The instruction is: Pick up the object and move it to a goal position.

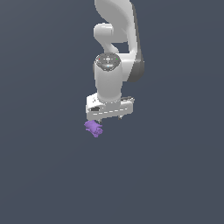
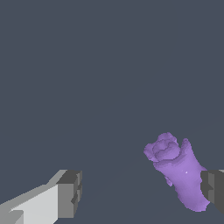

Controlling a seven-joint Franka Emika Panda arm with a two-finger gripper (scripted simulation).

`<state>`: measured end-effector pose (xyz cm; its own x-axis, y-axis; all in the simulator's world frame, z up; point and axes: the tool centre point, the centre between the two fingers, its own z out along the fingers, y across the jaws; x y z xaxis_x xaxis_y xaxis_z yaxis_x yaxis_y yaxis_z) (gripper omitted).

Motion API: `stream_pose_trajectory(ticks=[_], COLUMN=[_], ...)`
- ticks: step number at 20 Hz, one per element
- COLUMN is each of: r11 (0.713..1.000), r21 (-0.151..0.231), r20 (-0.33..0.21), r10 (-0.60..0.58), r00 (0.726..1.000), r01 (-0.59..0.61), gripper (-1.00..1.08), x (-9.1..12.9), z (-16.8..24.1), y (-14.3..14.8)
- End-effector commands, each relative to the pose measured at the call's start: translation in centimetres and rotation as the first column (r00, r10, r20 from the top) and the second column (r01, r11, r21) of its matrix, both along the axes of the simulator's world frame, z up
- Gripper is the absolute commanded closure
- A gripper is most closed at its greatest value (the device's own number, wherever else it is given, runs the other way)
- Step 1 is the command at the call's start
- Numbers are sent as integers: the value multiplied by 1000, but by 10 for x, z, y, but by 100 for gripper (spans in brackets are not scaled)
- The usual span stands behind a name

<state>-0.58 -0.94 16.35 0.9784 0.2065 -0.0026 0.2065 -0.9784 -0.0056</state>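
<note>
In the exterior view, the purple object (image 1: 93,128) lies on the plain dark surface, just below the end of the white gripper (image 1: 110,117) that is nearer the exterior view's left. No counter edge or corner is visible, so position relative to them cannot be determined. The white arm (image 1: 114,48) points straight down, with the gripper at its lower end.

In the wrist view, the gripper (image 2: 142,191) is spread wide, jaws well apart. One grey fingertip (image 2: 70,193) stands clear of the object (image 2: 179,173). The lumpy, knobbed object lies just beside the other fingertip (image 2: 213,189); contact cannot be confirmed. Nothing is gripped.
</note>
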Motion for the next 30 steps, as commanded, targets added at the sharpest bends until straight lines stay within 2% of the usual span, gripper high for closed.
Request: stream_pose_trajectory(ticks=[1, 6, 12, 22, 30], r11=[999, 987, 959, 877, 816], r21=[-1, -2, -3, -4, -5], r20=[0, 1, 2, 3, 3], r10=[52, 159, 285, 480, 578], r00=[999, 987, 959, 877, 816], r01=[-52, -159, -285, -480, -578], gripper=[-92, -92, -92, -92, -92], x=[-1, -4, -8, -16, -21], z=[-4, -13, -23, -39, -48], y=[-8, -24, -43, -73, -88])
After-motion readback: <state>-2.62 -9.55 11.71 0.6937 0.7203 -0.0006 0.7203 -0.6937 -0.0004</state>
